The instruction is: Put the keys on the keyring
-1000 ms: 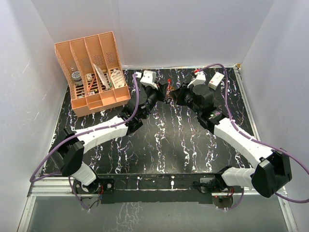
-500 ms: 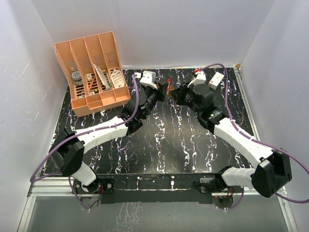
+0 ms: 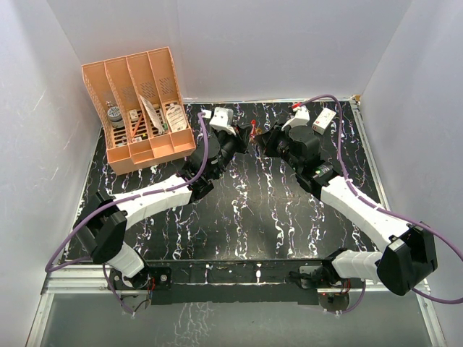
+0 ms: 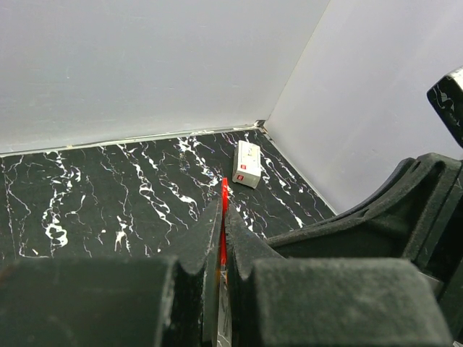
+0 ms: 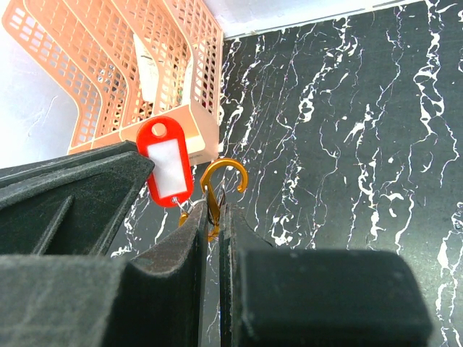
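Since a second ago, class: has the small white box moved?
No. The small white box lies at the same spot beside the table's far right corner.

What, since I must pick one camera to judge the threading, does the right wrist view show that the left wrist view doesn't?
Only right wrist: the thin orange-gold metal keyring pinched in the right gripper, and the peach plastic mesh organizer. Only left wrist: a small white box by the wall corner. Both: the red plastic tag, face-on versus edge-on in the left gripper, and the black marbled table.
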You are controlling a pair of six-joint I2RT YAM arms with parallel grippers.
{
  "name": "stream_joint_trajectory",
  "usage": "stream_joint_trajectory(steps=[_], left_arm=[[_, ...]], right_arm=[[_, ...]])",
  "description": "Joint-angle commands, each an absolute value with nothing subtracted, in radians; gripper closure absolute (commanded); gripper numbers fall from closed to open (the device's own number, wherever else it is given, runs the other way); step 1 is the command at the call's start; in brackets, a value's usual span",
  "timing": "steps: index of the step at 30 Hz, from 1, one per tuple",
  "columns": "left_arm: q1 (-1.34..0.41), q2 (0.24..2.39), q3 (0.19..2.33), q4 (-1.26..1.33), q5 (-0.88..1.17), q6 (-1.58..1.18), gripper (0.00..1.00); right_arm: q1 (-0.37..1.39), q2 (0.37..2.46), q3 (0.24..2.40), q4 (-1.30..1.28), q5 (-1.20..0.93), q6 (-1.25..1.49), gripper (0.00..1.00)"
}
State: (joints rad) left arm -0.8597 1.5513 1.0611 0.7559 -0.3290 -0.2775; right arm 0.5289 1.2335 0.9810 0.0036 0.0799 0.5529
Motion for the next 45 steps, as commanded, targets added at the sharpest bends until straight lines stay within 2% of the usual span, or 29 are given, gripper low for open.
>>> stream_joint_trajectory(steps=[1, 45], left_arm=[[-0.860, 1.532, 1.048, 0.804, -0.321, -0.290, 1.00], [-0.862, 1.490, 1.015, 0.819, -0.316, -0.320, 1.00]], right_arm=[[0.529, 1.228, 1.034, 0.040, 0.099, 0.558, 1.00], [0.529, 1.242, 1.030, 0.036, 0.126, 0.570, 1.00]])
